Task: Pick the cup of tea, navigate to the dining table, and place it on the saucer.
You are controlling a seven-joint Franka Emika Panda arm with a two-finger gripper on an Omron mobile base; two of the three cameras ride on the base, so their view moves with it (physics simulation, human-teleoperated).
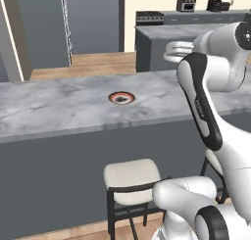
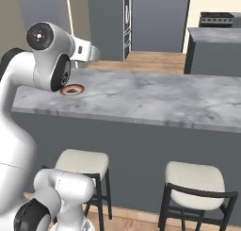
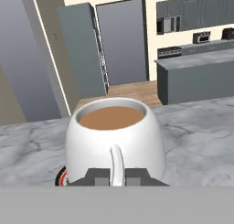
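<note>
The cup of tea (image 3: 114,136), white with brown tea inside, hangs close in front of the hand camera. My gripper (image 3: 112,177) is shut on its handle, which runs down between the two dark fingertips (image 3: 96,176). Under the cup's lower left edge a sliver of the reddish-brown saucer (image 3: 61,176) shows. The saucer (image 1: 121,97) lies on the grey marbled dining table (image 1: 49,107), a little back from its near edge. My hand (image 1: 177,50) hovers above the table, to the right of the saucer in the left base view. In the right base view the saucer (image 2: 72,89) sits just below my arm's wrist.
Pale-cushioned stools (image 1: 132,178) (image 2: 195,178) stand against the table's dark front, below its edge. Behind the table is a wood floor, then a second grey counter (image 1: 162,33) and tall grey cabinets (image 3: 87,54).
</note>
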